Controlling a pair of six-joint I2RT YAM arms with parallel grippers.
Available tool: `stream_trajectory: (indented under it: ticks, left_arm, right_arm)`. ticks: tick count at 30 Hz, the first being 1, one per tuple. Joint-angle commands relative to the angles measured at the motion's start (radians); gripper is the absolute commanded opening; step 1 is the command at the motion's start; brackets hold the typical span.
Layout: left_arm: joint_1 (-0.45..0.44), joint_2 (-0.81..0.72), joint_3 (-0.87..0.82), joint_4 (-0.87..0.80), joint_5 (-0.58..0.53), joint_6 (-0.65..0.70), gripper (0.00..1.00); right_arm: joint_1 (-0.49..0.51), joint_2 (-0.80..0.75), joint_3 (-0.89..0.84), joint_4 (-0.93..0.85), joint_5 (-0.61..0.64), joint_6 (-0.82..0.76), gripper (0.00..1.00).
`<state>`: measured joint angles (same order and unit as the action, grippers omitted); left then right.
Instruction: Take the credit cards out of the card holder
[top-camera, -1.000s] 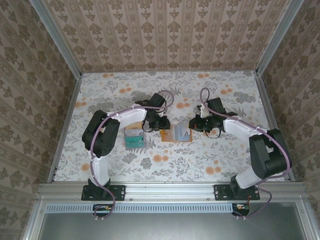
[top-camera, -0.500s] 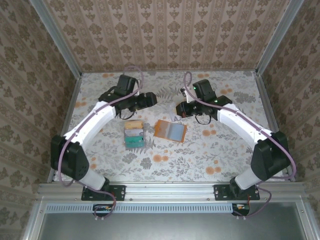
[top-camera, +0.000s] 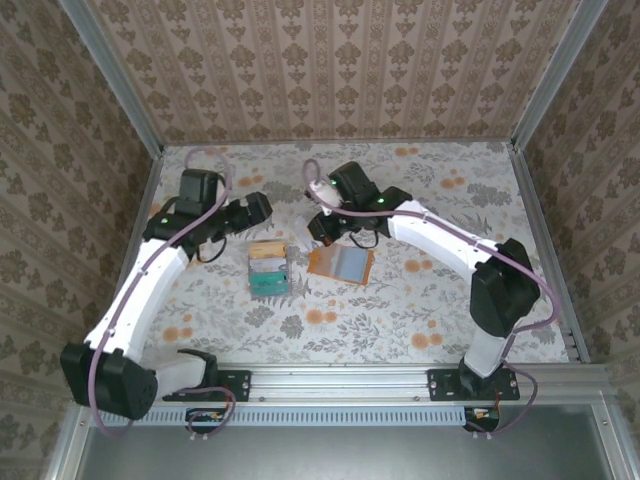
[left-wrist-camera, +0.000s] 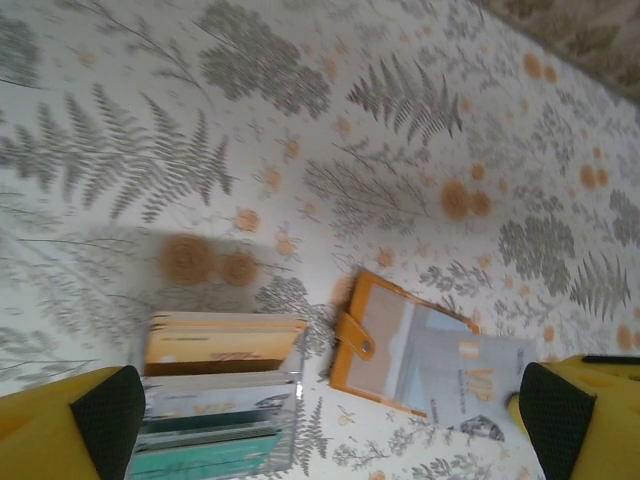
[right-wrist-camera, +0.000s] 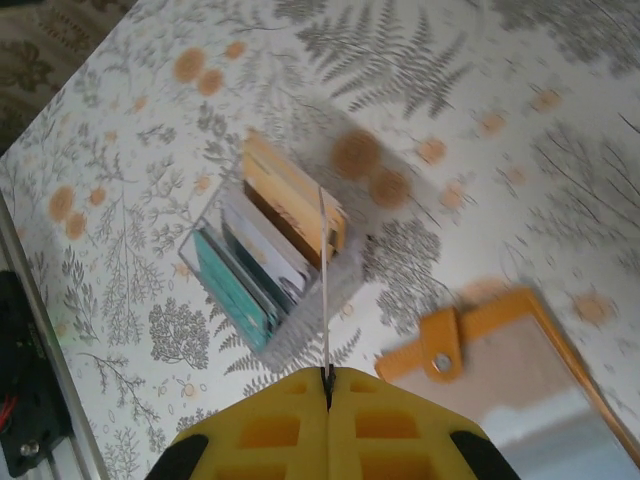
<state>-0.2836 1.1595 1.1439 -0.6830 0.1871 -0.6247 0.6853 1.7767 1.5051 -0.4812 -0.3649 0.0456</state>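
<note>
While the card holder (top-camera: 341, 262) lies open on the worktop (top-camera: 420, 300), the credit cards (top-camera: 267, 268) sit stacked just beside it.
Left tool (top-camera: 257, 208) hangs spread wide near the stack; right tool (right-wrist-camera: 328, 385) is pinched together by the holder's far edge, a thin pale sliver (right-wrist-camera: 324, 280) at its seam, perhaps a card edge-on.

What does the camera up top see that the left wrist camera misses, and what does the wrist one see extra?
Top camera's extras: the whole left arm and right arm. Left wrist camera's extras: its own yellow fingers, wide apart at the bottom corners, and the round snap on the tab of the card holder. Shared: the stacked credit cards, the open holder beside them without touching, and the flowery table.
</note>
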Motion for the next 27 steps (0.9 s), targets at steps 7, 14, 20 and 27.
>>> stream_trajectory:
  ticks: [7,14,20,27]
  left_arm:
    - [0.143,-0.234,-0.098,-0.148,-0.097,-0.006,1.00]
    - [0.189,-0.330,-0.125,-0.210,-0.122,-0.001,1.00]
    - [0.197,-0.349,-0.128,-0.244,-0.106,0.012,1.00]
    - [0.200,-0.353,-0.128,-0.254,-0.113,0.013,1.00]
  right_arm:
    - [0.125,0.185,0.218,-0.143,0.041,-0.367,0.00]
    - [0.175,0.296,0.339,-0.204,0.112,-0.544,0.00]
    - [0.185,0.355,0.378,-0.240,0.151,-0.648,0.00]
    - [0.189,0.403,0.406,-0.234,0.159,-0.673,0.00]
